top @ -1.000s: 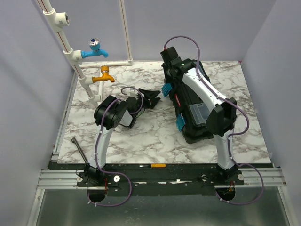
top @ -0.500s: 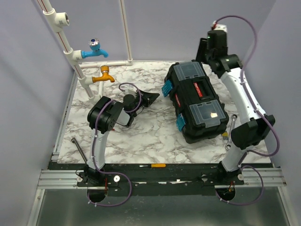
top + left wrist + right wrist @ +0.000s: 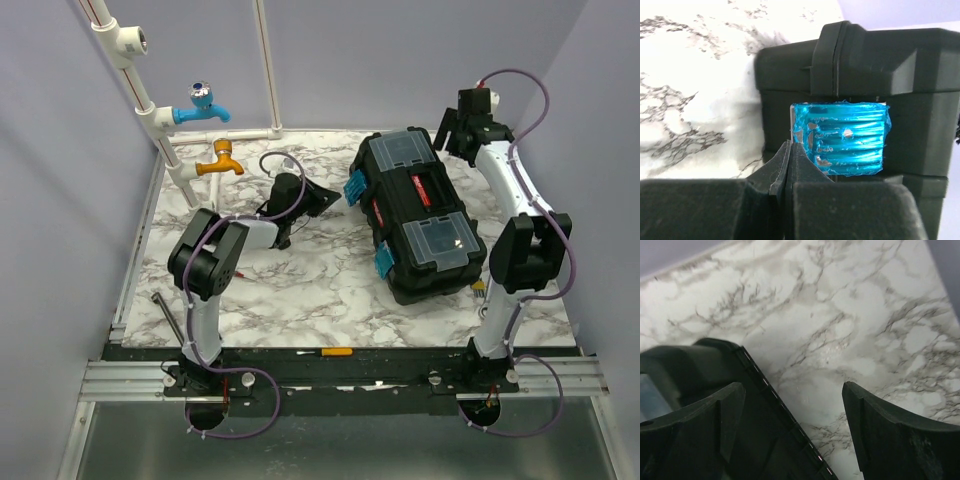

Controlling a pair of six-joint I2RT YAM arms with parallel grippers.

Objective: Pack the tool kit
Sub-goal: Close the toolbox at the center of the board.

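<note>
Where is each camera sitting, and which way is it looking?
Top view: above and behind the arms, looking down at the table, toolbox and both arms.
Left wrist: on the left gripper, facing a teal latch; its shut jaws show.
Right wrist: on the right gripper, looking down; its open jaws show.
Shared: all three see the toolbox.

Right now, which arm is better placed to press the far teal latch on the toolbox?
Left. The left tool, shut, points straight at that latch from close by. The right tool hangs open past the far end of the toolbox, away from both latches.
</note>
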